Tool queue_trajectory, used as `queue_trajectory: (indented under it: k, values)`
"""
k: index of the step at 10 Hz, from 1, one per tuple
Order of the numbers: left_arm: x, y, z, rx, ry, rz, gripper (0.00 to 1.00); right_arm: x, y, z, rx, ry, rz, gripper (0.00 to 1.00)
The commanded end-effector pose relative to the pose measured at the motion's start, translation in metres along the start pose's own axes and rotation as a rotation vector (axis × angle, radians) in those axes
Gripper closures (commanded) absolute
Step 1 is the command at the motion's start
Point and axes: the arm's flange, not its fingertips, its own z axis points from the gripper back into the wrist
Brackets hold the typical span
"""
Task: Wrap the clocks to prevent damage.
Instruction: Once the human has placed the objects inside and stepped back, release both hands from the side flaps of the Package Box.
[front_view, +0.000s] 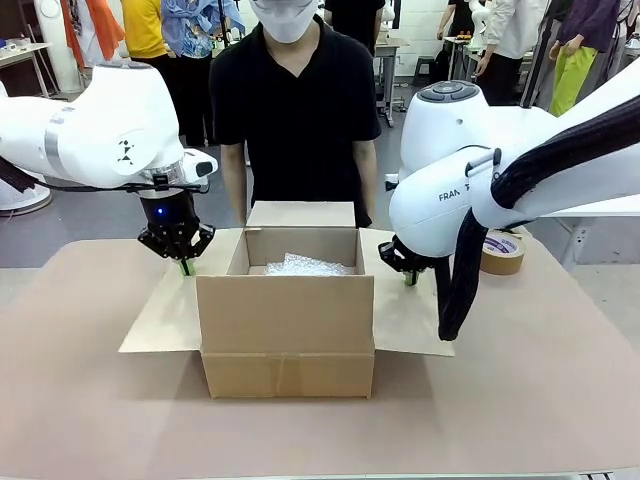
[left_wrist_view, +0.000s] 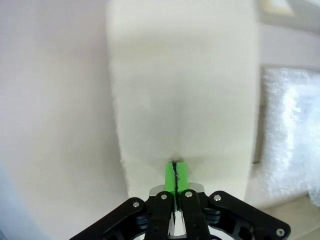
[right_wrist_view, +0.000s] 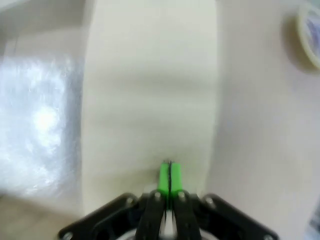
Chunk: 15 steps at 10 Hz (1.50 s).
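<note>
An open cardboard box (front_view: 285, 320) stands mid-table with bubble wrap (front_view: 305, 265) lying inside it. No clocks can be seen; whatever is under the wrap is hidden. My left gripper (front_view: 186, 266) is shut, and its green tips rest on the box's left flap (front_view: 165, 315). In the left wrist view the gripper (left_wrist_view: 174, 167) has its pads pressed together against that pale flap (left_wrist_view: 185, 90), with the bubble wrap (left_wrist_view: 290, 140) off to one side. My right gripper (front_view: 410, 278) is shut too, tips down on the right flap (front_view: 410, 320). The right wrist view shows the gripper (right_wrist_view: 170, 170) on the flap (right_wrist_view: 150, 90), beside the wrap (right_wrist_view: 40, 125).
A person in a black shirt (front_view: 295, 110) stands at the far side just behind the box's rear flap (front_view: 300, 213). A roll of brown tape (front_view: 502, 252) lies at the right on the table (front_view: 100, 400), and the same tape roll (right_wrist_view: 310, 30) shows in the right wrist view.
</note>
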Motion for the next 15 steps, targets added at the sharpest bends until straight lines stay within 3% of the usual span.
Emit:
queue_trajectory:
  k: [1, 3, 7, 10, 13, 15]
  values:
    - [-0.013, 0.025, 0.050, -0.145, -0.039, -0.343, 1.00, -0.013, -0.029, 0.041, -0.011, -0.075, 0.260, 0.99]
    - [-0.024, 0.046, 0.093, -0.183, -0.044, -0.546, 1.00, -0.019, -0.059, 0.088, -0.029, -0.032, 0.444, 0.99]
    - [-0.051, 0.085, 0.152, -0.093, 0.037, -0.936, 1.00, -0.046, -0.113, 0.163, 0.054, 0.084, 0.736, 0.99]
    - [-0.066, 0.103, 0.153, -0.058, 0.036, -1.104, 1.00, -0.060, -0.145, 0.155, 0.074, 0.106, 0.900, 0.99]
    - [-0.075, 0.118, 0.154, -0.082, 0.025, -1.148, 1.00, -0.066, -0.169, 0.135, 0.118, 0.102, 1.049, 0.99]
    - [-0.073, 0.120, 0.150, -0.157, 0.106, -1.198, 1.00, -0.064, -0.175, 0.129, 0.160, 0.085, 1.103, 0.99]
